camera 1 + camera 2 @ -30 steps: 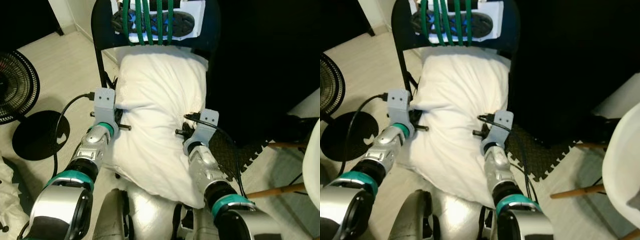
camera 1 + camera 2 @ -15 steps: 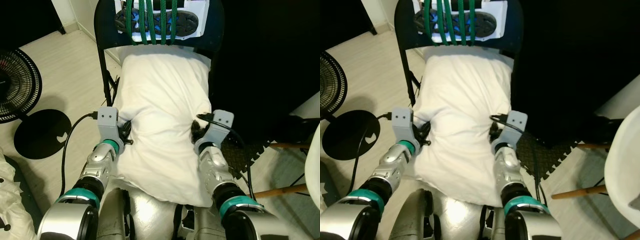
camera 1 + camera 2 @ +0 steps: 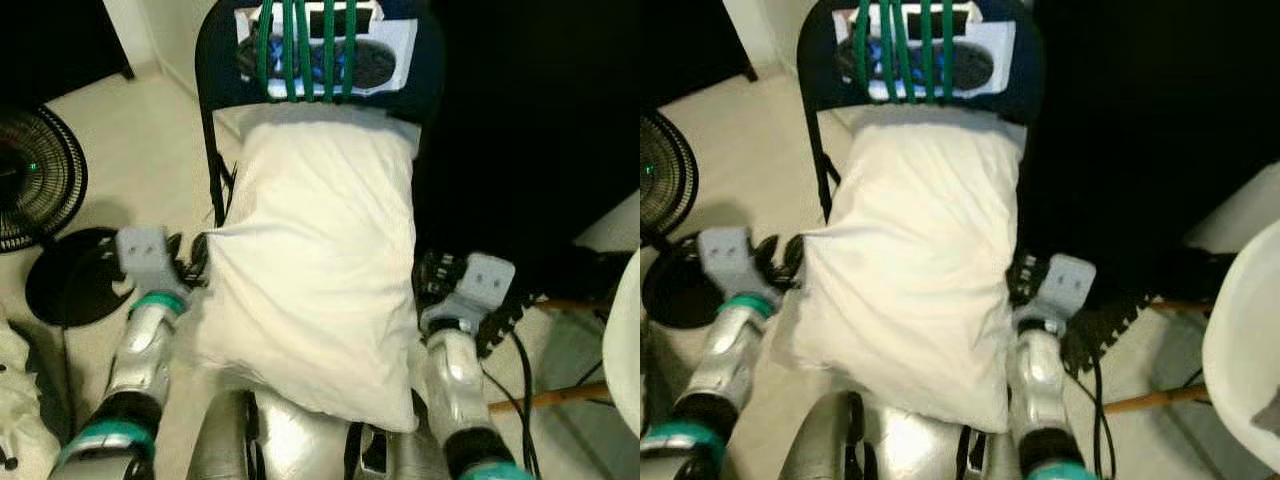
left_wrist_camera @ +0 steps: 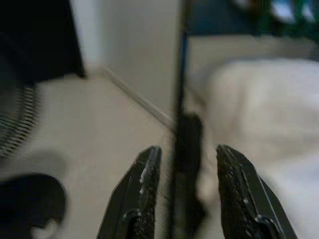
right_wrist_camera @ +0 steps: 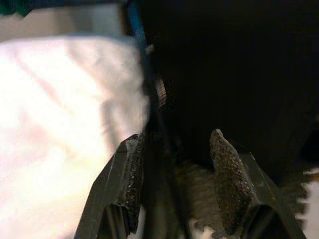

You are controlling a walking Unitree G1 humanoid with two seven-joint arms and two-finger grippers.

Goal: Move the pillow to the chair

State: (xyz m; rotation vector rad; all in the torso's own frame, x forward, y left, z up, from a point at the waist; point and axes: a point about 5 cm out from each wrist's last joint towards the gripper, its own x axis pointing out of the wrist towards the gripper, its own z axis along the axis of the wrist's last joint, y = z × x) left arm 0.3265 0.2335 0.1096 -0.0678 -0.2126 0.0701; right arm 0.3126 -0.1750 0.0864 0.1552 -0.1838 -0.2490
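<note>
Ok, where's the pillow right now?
In the eye views the pillow lies on the chair, its top against the backrest, its near end overhanging toward the robot, between the open left hand and right hand.

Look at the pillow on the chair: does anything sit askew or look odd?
The white pillow lies lengthwise on the black chair, but its near end overhangs the seat front, sagging toward the robot. Both grippers, left and right, are open beside it, the left still touching its side.
</note>
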